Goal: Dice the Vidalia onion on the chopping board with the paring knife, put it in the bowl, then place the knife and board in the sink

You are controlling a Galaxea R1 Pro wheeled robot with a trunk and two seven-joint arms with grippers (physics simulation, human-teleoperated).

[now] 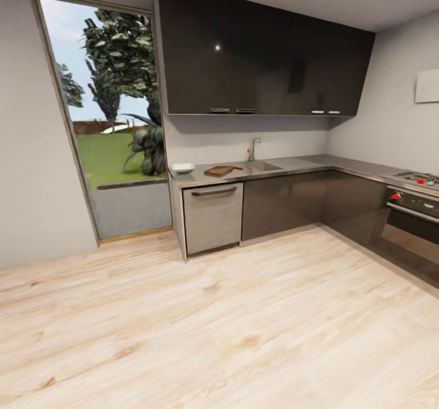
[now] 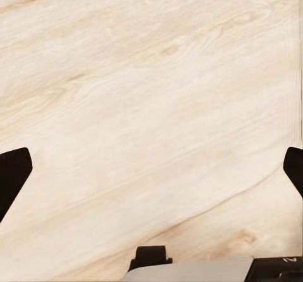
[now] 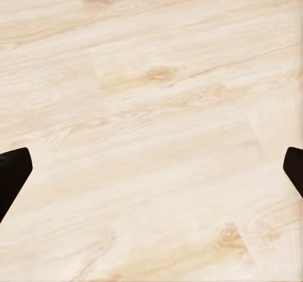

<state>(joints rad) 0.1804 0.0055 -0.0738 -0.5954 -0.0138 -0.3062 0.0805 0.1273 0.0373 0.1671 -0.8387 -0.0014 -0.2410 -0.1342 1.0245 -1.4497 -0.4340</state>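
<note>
Pale wood flooring (image 1: pixel 231 336) separates the robot from the countertop (image 1: pixel 360 166), which lies well ahead. On it, from window side to stove side: bowl (image 1: pixel 183 167), chopping board (image 1: pixel 219 170) with a small red-handled object, probably the paring knife, then sink (image 1: pixel 264 166) below the tap (image 1: pixel 253 149). Onion not discernible at this range. Left gripper (image 2: pixel 151 171) and right gripper (image 3: pixel 151 171) both point at the floor, fingers spread wide, holding nothing. Neither arm is evidently nearer; approach to the sink is judged the pending step
</note>
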